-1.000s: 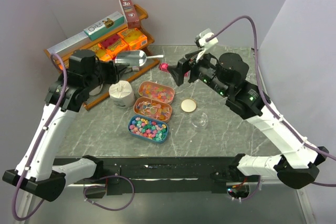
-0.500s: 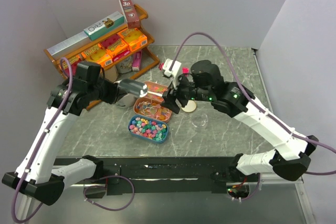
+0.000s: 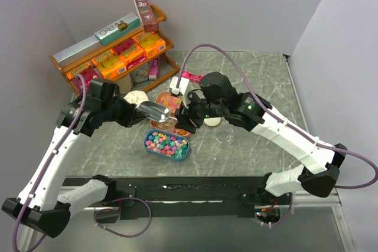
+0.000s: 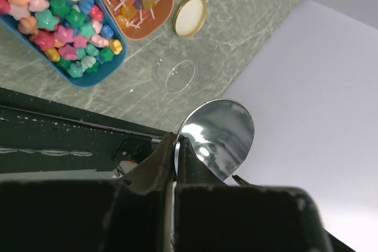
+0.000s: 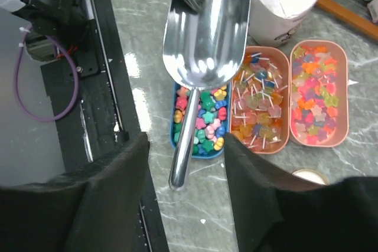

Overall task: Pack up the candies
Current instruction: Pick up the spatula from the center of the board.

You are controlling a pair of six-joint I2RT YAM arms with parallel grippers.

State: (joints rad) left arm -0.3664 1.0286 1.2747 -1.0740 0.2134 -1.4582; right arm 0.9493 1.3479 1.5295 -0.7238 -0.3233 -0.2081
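Steel scoop (image 5: 207,28), clenched at its bowl by the left gripper (image 4: 175,146), hangs near the candies (image 3: 167,144) in the blue tray (image 3: 147,143) at centre frame, handle between the parted jaws of the right gripper (image 5: 184,140); a skewed closure could wrench it free, scattering candies across the desk (image 3: 248,157).

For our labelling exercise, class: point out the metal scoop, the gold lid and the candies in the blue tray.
metal scoop (image 5: 207,22), right wrist view, inside of its bowl.
gold lid (image 4: 189,16), left wrist view, its pale centre.
candies (image 4: 53,25), left wrist view, middle of the heap.
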